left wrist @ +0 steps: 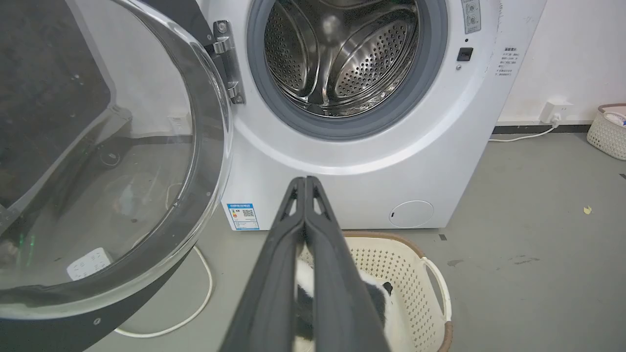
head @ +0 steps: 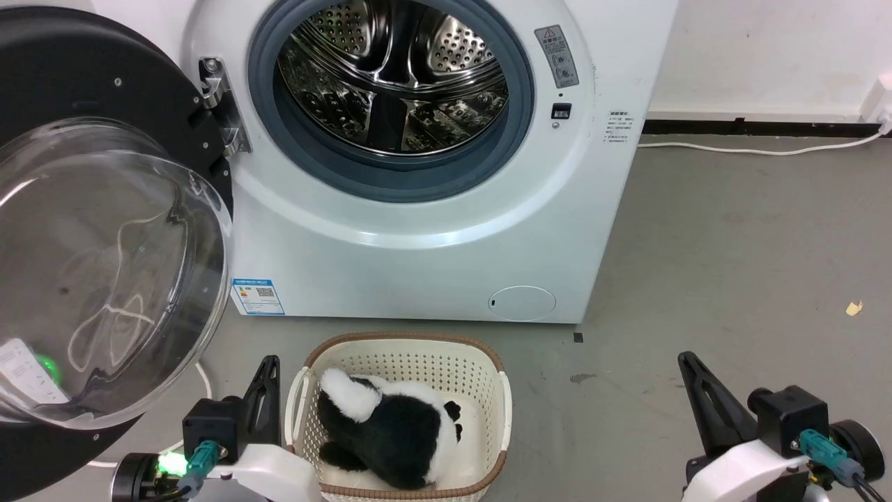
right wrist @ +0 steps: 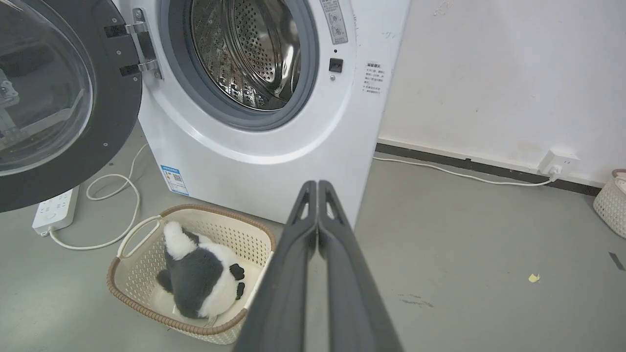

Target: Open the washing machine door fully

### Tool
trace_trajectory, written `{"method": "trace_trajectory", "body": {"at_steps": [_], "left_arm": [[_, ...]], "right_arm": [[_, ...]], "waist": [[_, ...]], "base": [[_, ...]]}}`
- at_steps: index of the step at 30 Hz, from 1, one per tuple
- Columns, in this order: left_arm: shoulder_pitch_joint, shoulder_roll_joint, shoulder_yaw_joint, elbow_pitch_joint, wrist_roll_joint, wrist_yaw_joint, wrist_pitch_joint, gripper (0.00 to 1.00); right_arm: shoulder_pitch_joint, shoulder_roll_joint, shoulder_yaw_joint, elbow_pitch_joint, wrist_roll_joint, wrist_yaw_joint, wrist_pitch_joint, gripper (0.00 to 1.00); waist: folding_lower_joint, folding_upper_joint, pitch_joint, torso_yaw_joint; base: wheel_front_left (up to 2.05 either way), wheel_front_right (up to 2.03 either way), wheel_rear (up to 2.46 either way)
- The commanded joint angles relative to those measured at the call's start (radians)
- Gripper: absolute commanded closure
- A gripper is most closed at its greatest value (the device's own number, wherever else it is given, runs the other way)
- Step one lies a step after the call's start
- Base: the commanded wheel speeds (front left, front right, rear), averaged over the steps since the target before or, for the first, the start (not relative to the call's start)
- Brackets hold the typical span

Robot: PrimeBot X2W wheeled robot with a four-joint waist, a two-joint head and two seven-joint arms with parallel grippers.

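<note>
door (head: pixel 104 237) swung wide to the left of the drum mouth (head: pixel 394 77), hanging on its hinge (head: pixel 223 104). left claw (left wrist: pixel 304 181) and right claw (right wrist: pixel 318 184) both clenched, empty, low either side of the basket (head: pixel 496 369) on the floor (head: pixel 732 279).

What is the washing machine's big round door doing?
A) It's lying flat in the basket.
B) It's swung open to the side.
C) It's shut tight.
B: the washing machine door hangs swung out on its hinge, leaving the steel drum uncovered.
</note>
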Motion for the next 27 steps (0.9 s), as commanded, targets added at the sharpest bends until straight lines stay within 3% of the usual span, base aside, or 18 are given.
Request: {"method": "trace_trajectory", "body": {"at_steps": [1, 27], "left_arm": [[-0.016, 0.001, 0.007, -0.006, 0.008, -0.005, 0.004, 1.0], [-0.018, 0.001, 0.009, -0.008, 0.011, -0.006, 0.009, 1.0]], "right_arm": [[-0.018, 0.003, 0.002, 0.002, -0.006, 0.001, 0.004, 1.0], [-0.02, 0.003, 0.003, 0.003, -0.008, 0.001, 0.009, 1.0]], "waist": [[0.0, 0.0, 0.0, 0.0], [0.0, 0.0, 0.001, -0.002]], "base": [[0.0, 0.0, 0.0], [0.0, 0.0, 0.0]]}}
